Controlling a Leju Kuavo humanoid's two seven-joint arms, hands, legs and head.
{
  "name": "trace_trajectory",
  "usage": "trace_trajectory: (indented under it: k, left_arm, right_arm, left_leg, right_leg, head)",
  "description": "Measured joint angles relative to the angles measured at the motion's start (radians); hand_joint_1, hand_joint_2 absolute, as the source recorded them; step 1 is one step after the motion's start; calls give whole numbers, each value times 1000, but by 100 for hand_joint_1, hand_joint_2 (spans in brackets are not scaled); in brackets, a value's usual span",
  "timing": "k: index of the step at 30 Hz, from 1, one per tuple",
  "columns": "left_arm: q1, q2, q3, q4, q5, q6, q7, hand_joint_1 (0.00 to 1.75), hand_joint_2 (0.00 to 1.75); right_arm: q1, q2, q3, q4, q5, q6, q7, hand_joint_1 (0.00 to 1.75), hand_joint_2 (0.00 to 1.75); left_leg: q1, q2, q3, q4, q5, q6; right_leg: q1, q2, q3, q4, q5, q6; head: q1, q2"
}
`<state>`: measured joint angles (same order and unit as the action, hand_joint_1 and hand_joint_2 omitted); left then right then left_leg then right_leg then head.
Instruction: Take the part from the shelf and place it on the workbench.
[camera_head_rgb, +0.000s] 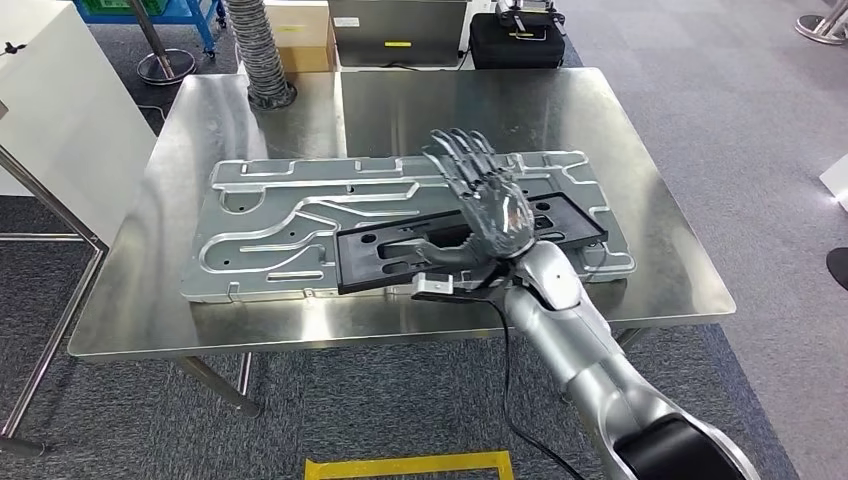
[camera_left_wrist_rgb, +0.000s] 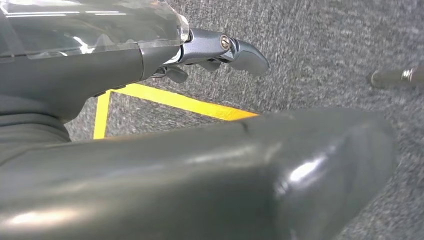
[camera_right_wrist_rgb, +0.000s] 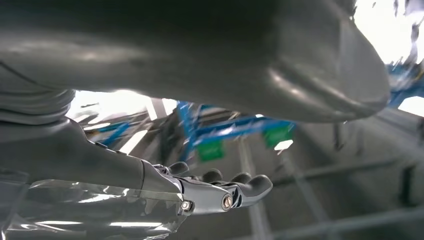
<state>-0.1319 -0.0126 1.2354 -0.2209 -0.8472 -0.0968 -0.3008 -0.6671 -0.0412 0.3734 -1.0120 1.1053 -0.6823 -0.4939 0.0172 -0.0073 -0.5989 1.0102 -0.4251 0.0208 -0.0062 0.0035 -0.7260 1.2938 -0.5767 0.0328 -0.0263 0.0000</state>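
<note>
A flat black part (camera_head_rgb: 400, 255) with cut-outs lies on a large silver stamped plate (camera_head_rgb: 270, 225) on the steel workbench (camera_head_rgb: 400, 110). My right hand (camera_head_rgb: 487, 205) moves high above the bench, in front of the black part in the head view, fingers spread and stretched toward the far side, holding nothing. The right wrist view has the same hand (camera_right_wrist_rgb: 220, 192) with straight fingers and nothing in them. My left hand (camera_left_wrist_rgb: 220, 47) hangs over grey carpet beside a yellow floor line (camera_left_wrist_rgb: 175, 102), its fingers extended and empty.
At the bench's far edge stand a ribbed hose (camera_head_rgb: 262, 50), a cardboard box (camera_head_rgb: 310, 35), a grey device (camera_head_rgb: 398, 30) and a black case (camera_head_rgb: 517, 40). A white cabinet (camera_head_rgb: 60, 110) flanks the left side. Yellow tape (camera_head_rgb: 410, 465) marks the floor near me.
</note>
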Motion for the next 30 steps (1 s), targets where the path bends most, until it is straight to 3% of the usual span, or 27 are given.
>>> trace_trajectory:
  k: [1, 2, 5, 6, 8, 10, 12, 14, 16, 17, 19, 21, 24, 26, 28, 30]
  left_arm:
    - [7, 0, 6, 0, 8, -6, -9, 0, 0]
    - [15, 0, 11, 0, 15, -12, -18, 0, 0]
    - [30, -4, 26, 0, 33, -26, -33, 0, 0]
    - [33, -6, 31, 0, 38, -28, -34, 0, 0]
    - [42, -9, 40, 0, 43, -29, -33, 0, 0]
    - [49, -10, 47, 0, 45, -28, -30, 0, 0]
    - [50, -12, 54, 0, 45, -28, -26, 0, 0]
    - [50, -14, 59, 0, 44, -28, -22, 0, 0]
    - [52, -15, 63, 0, 45, -28, -19, 0, 0]
    - [53, -15, 63, 0, 46, -28, -18, 0, 0]
    - [50, -15, 65, 0, 47, -28, -18, 0, 0]
    - [43, -16, 67, 0, 48, -28, -18, 0, 0]
    - [44, -19, 70, 0, 46, -29, -19, 0, 0]
    - [43, -23, 70, 1, 44, -32, -18, 0, 0]
    - [41, -25, 70, 1, 42, -34, -17, 0, 0]
    - [42, -27, 70, 1, 42, -34, -16, 0, 0]
  right_arm:
    - [47, -12, -46, -72, -16, -3, -18, 0, 0]
    - [93, -21, -100, -145, -40, -3, -45, 0, 0]
    - [219, -37, -291, -358, -144, -3, -140, 0, 0]
    - [262, -40, -357, -422, -184, -3, -163, 0, 0]
    - [351, -46, -482, -533, -251, -3, -185, 0, 0]
    - [430, -51, -585, -610, -286, -3, -188, 0, 0]
    - [505, -52, -671, -661, -301, -3, -188, 0, 0]
    - [583, -50, -745, -690, -310, -3, -189, 0, 0]
    - [643, -46, -800, -703, -316, -3, -189, 0, 0]
    - [661, -43, -820, -705, -319, -2, -189, 0, 0]
    - [693, -32, -852, -704, -326, -2, -189, 0, 0]
    - [730, -17, -886, -687, -333, -2, -189, 0, 0]
    - [754, 4, -937, -627, -335, 8, -186, 0, 0]
    - [759, 16, -973, -563, -332, 23, -187, 0, 0]
    - [759, 25, -1010, -486, -328, 37, -188, 0, 0]
    - [754, 30, -1043, -404, -322, 50, -189, 0, 0]
  left_leg:
    - [-1, -2, 0, 0, -1, 1]
    - [-2, -3, 1, 1, -2, 1]
    - [-7, -8, 5, 1, -6, -1]
    - [-8, -10, 6, 1, -7, -5]
    - [-8, -13, 8, -1, -7, -14]
    - [-9, -10, 9, 3, -17, -25]
    - [-11, -3, -11, 67, -73, -33]
    - [-8, 0, -52, 192, -152, -40]
    - [-5, 1, -68, 268, -188, -46]
    - [-5, 1, -51, 256, -180, -47]
    - [-4, 1, 33, 134, -136, -45]
    - [-7, -1, 100, 20, -106, -32]
    - [-12, 1, 106, -6, -91, -10]
    - [-11, 6, 96, -12, -71, 4]
    - [-10, 10, 74, -15, -50, 15]
    - [-11, 11, 48, -14, -31, 17]
  right_leg:
    - [0, 0, -5, 6, 9, -1]
    - [1, 0, 9, -29, 35, -5]
    - [10, -5, 106, -236, 126, -24]
    - [13, -8, 125, -274, 137, -29]
    - [18, -10, 133, -290, 142, -35]
    - [11, -11, 139, -304, 151, -42]
    - [3, -14, 142, -319, 161, -48]
    - [4, -17, 138, -318, 164, -51]
    - [5, -19, 127, -312, 167, -51]
    - [4, -16, 118, -306, 169, -50]
    - [3, -10, 103, -292, 174, -46]
    - [6, -8, 95, -279, 177, -37]
    - [5, -6, 91, -277, 191, -18]
    - [1, -3, 81, -259, 165, -6]
    - [-4, -3, 49, -170, 76, 4]
    - [-7, -3, 19, -50, -1, 11]
  head:
    - [0, 0]
    - [0, 0]
    - [0, 0]
    - [0, 0]
    - [0, 0]
    - [0, 0]
    - [0, 0]
    - [0, 0]
    - [0, 0]
    - [0, 0]
    - [0, 0]
    - [0, 0]
    - [0, 0]
    - [0, 0]
    - [0, 0]
    - [0, 0]
